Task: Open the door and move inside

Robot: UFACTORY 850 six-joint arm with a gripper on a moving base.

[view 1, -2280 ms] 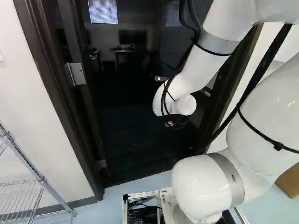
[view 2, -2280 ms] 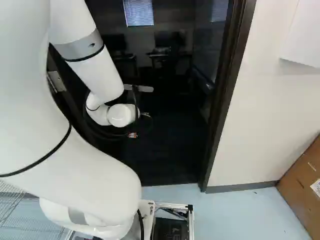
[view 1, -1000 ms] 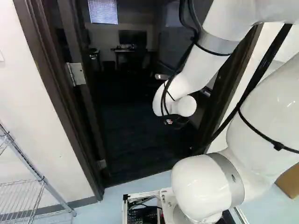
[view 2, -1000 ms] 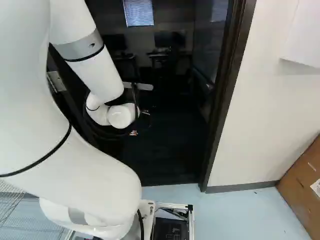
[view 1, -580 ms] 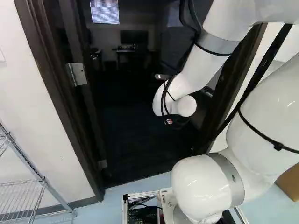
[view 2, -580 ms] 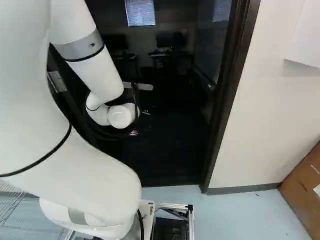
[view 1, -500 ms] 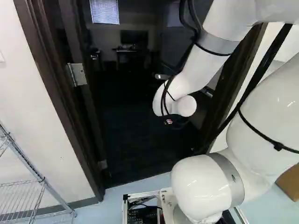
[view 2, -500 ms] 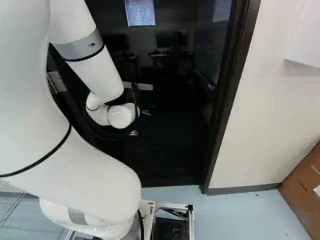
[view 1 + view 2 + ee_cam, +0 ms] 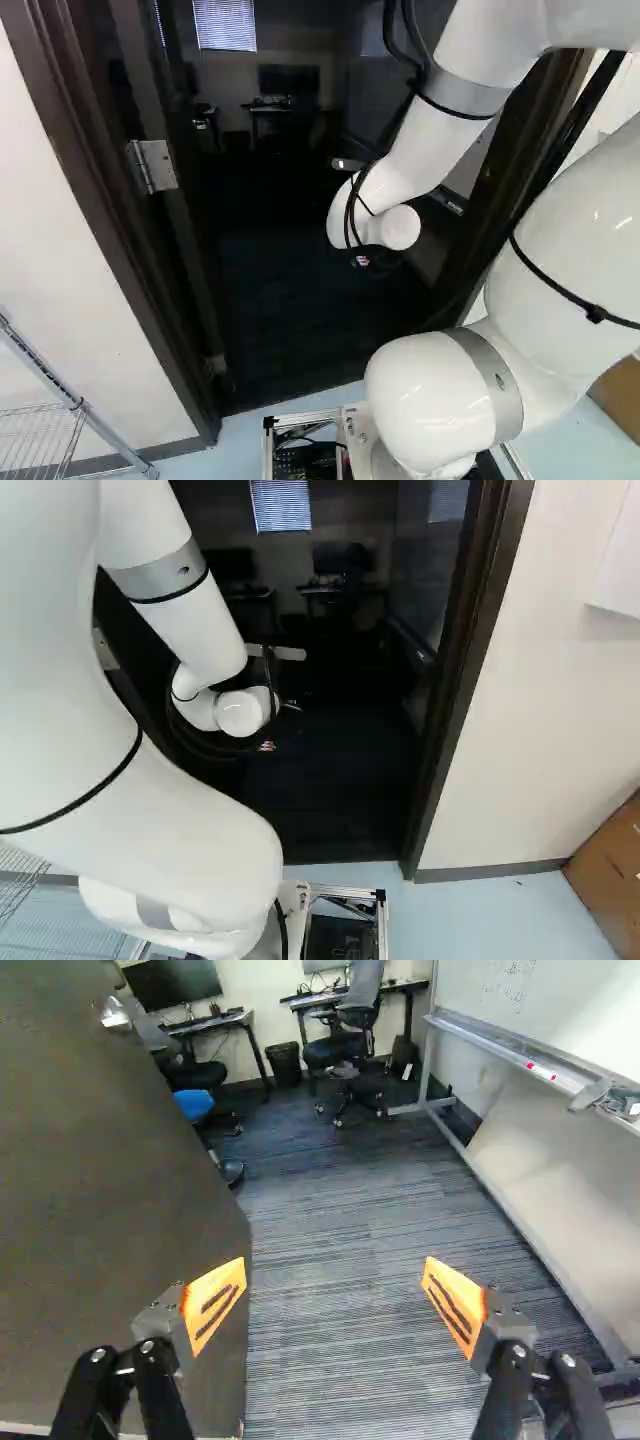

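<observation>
Standing low at the left of the left base view, a wire rack [image 9: 76,402] sits close by the door frame [image 9: 75,160]; should the base swing that way while driving in, it could snag there. Next comes a hinge [image 9: 155,166], joining the frame to the door [image 9: 110,1210], which is swung inward. In the wrist view the door lies along one side of the gripper [image 9: 335,1275], reaching behind one orange pad [image 9: 215,1300]; whether they touch I cannot tell. Its handle [image 9: 115,1015] is farther ahead, off that same side and well apart from the gripper, so nothing has hold of it. If the door drifts back, being unheld, it could knock the arm [image 9: 410,150] or narrow the way in; pushing it with that finger might also let it slip off the pad.

The fingers stand wide apart with nothing clamped between them, and carpet [image 9: 340,1210] shows beyond the gap. Past the other finger stands a whiteboard [image 9: 550,1000], which the gripper or arm might bump if the base comes in too far over. Farthest right, in the right base view, is the other jamb [image 9: 455,690], then a cardboard box [image 9: 610,870] by the wall [image 9: 550,710]. A crooked approach could scrape the base [image 9: 383,920] on either jamb; judging by the lie of things, the job is now mostly driving straight through.
</observation>
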